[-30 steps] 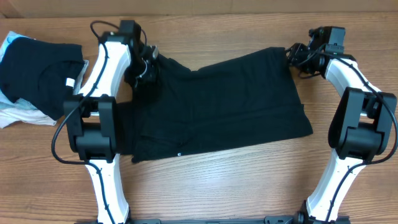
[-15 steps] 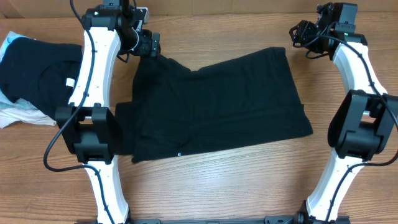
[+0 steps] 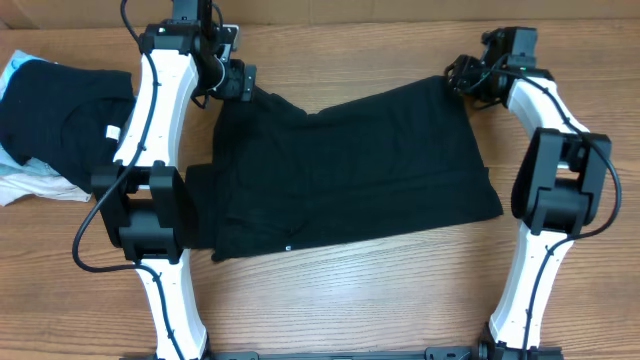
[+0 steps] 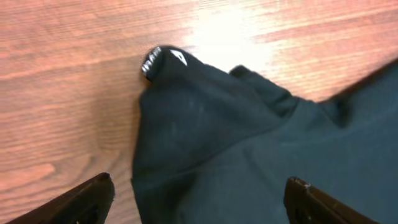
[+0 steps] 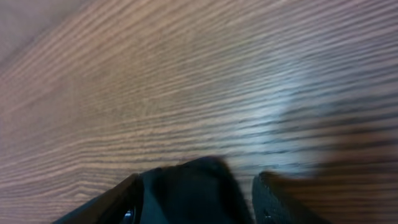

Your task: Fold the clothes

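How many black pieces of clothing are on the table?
2: a large black garment spread in the middle between the arms, and a folded black one at the far left. More may lie hidden under that pile.

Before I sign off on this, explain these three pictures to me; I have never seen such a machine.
Two white jointed robot arms work at a wooden table. The top picture looks down from above; the other two come from cameras on each wrist. A large black cloth garment lies spread flat between the arms. At the far left sits a pile of folded dark and white clothes. The left claw hovers open over one bunched far corner, holding nothing. The right claw has a fold of the black cloth between its fingers at the other far corner; whether it grips is unclear.
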Controlling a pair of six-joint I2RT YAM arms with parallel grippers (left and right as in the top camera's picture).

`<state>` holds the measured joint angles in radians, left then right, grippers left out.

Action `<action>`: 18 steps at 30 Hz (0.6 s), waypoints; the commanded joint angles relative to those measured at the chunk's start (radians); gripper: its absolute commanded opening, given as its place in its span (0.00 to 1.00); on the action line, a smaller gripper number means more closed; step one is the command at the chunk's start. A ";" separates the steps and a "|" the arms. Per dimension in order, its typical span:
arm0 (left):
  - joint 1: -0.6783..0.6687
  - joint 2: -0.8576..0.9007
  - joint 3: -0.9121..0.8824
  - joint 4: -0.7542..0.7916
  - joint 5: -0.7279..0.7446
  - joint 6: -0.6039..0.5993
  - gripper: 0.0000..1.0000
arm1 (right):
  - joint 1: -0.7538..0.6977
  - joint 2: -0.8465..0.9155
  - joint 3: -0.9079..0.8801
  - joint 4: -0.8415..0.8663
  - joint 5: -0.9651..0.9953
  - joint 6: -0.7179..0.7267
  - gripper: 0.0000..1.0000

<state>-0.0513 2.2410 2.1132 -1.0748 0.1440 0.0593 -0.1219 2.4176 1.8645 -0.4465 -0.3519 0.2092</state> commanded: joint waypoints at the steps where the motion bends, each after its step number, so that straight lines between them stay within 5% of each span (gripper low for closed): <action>1: 0.008 -0.002 -0.003 0.013 -0.024 0.016 0.93 | 0.021 -0.002 0.007 -0.006 -0.008 -0.005 0.59; 11: 0.008 -0.002 -0.003 0.005 -0.021 0.016 0.92 | 0.021 0.000 0.007 -0.021 0.015 -0.008 0.13; 18: 0.008 -0.002 -0.003 -0.002 -0.025 0.028 0.92 | 0.014 -0.048 0.021 -0.074 0.011 -0.008 0.04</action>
<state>-0.0502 2.2410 2.1132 -1.0767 0.1299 0.0601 -0.0986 2.4176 1.8645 -0.5041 -0.3405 0.2058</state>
